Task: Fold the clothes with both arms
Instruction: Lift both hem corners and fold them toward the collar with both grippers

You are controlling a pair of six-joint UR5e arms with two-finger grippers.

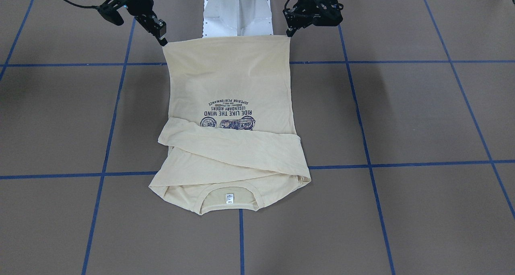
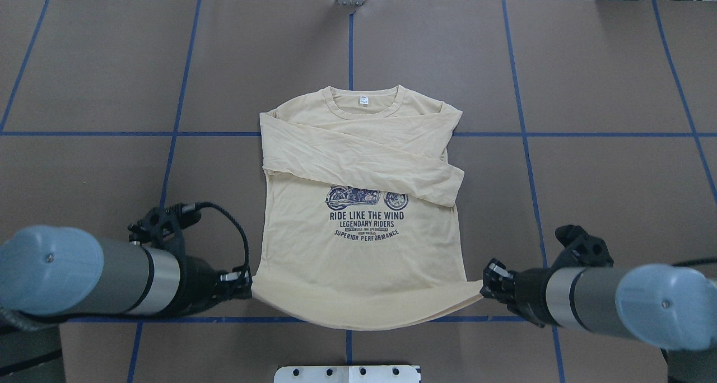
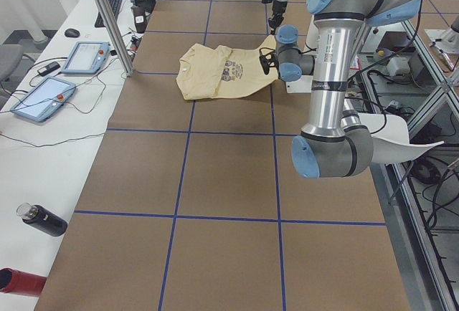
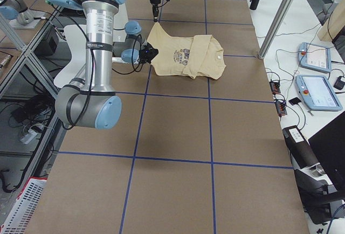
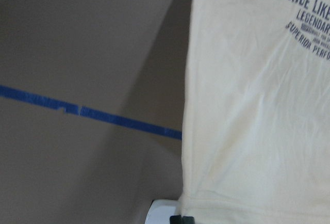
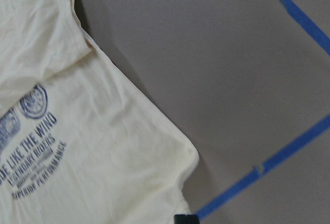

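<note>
The cream-yellow shirt (image 2: 358, 248) lies print side up on the brown table, with its neck label (image 2: 364, 99) at the far end. Both sleeves are folded across the chest, above the motorcycle print (image 2: 367, 198). My left gripper (image 2: 245, 285) is shut on the near left hem corner, and my right gripper (image 2: 487, 282) is shut on the near right hem corner. The hem is lifted off the table and sags between them. In the front-facing view the left gripper (image 1: 289, 33) is on the right and the right gripper (image 1: 162, 40) on the left. The wrist views show cloth and the taped table.
The white pedestal base (image 1: 237, 13) stands just behind the raised hem. Blue tape lines (image 2: 168, 164) grid the brown table. A side bench holds tablets (image 3: 86, 56) and bottles (image 3: 43, 219), with a metal pole (image 3: 107, 17) by it.
</note>
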